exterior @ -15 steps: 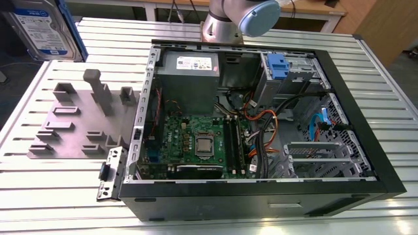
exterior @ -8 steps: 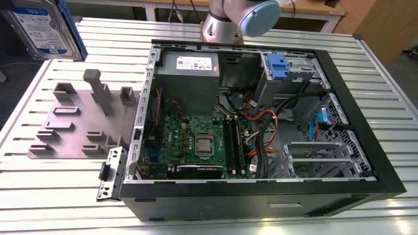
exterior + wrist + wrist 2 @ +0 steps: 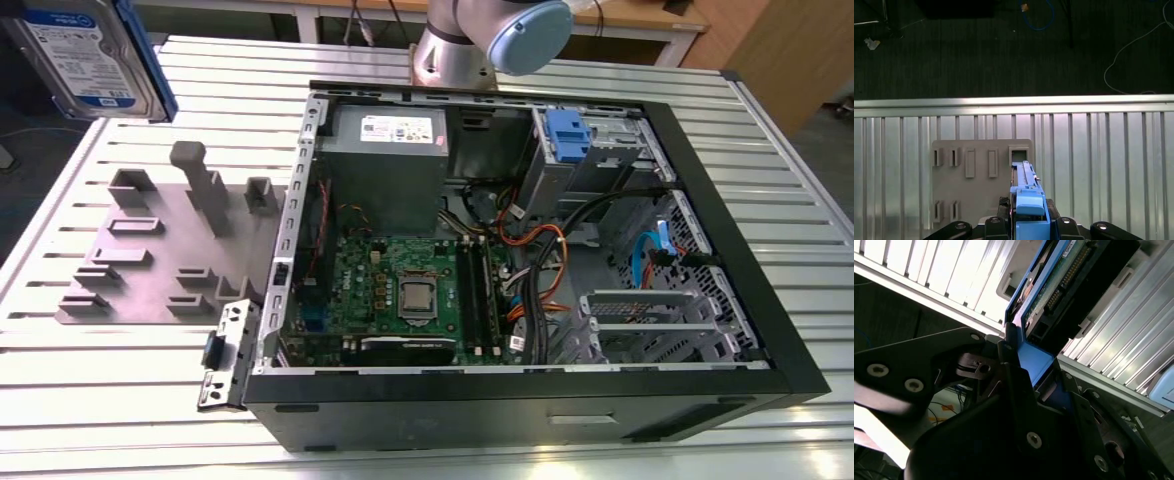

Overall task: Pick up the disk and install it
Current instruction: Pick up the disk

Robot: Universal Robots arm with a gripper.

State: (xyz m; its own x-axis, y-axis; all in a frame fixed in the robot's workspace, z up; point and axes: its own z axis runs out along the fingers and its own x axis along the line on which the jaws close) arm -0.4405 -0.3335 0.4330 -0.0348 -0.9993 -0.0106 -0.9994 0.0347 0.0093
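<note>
Exterior view: the disk (image 3: 78, 52) hangs in the upper left corner of the frame, label side toward the camera. It is clear of the slatted metal table (image 3: 801, 200) and above the grey fixture plate (image 3: 147, 250) with its upright posts (image 3: 190, 165). The open computer case (image 3: 747, 260) occupies the centre and right. Its drive bay, an empty metal cage, lies at the lower right of the interior, well apart from the disk. The arm (image 3: 461, 40) rises at top centre. Second wrist view: the gripper (image 3: 1031, 371) is clamped on the blue carrier bracket of the disk (image 3: 1064, 285). Its black fingers (image 3: 1008, 362) are drawn in narrow against the plastic near one end, so most of the drive (circuit-board side visible here) projects beyond the grasp. First wrist view: the disk (image 3: 1025, 192) is seen edge-on in the gripper (image 3: 1026, 227), over the fixture plate (image 3: 979, 200) and touching nothing else. Probable hazards: the hold is on an end of the plastic bracket rather than on the metal body, so the drive may pivot or slip between the fingers under its own overhanging weight. A tilted drive would likely catch on the case wall, the cables (image 3: 534, 240) or the bay edge rather than seat squarely. A drop from here would land on the posts or the table.
</note>
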